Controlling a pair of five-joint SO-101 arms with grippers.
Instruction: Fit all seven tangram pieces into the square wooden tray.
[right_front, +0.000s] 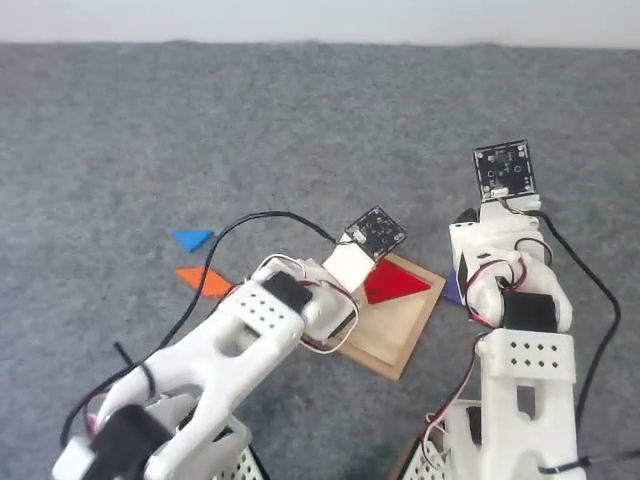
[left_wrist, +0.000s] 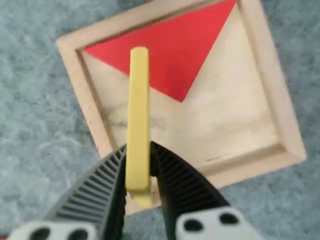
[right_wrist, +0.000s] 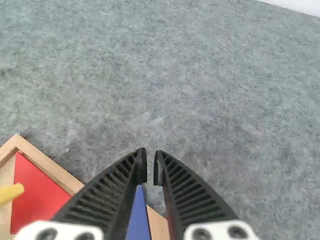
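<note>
While the left gripper hangs over the square wooden tray, its two ribbed fingers are pressed against the flat faces of a yellow tangram piece. The piece stands on edge between them, so its outline cannot be told. It reaches out past the fingertips over the tray's floor, and its far end overlaps the red triangle as seen from the left wrist. Whether it touches the wood is unclear.

Inside the tray, the red triangle lies flat with its long side along one inner wall and its point towards the tray's middle.

Just outside a corner of the tray, the right gripper sits over the grey carpet. Its fingers are drawn almost together, with a thin gap left at the tips. A dark blue piece is gripped edge-on between them, farther back from the tips. From the high view this piece shows just beside the tray's rim, on the side nearest the right arm.

On the carpet, well apart from the tray and on the side away from the right arm, lie an orange parallelogram and a small blue triangle. They are close to each other but not touching.
</note>
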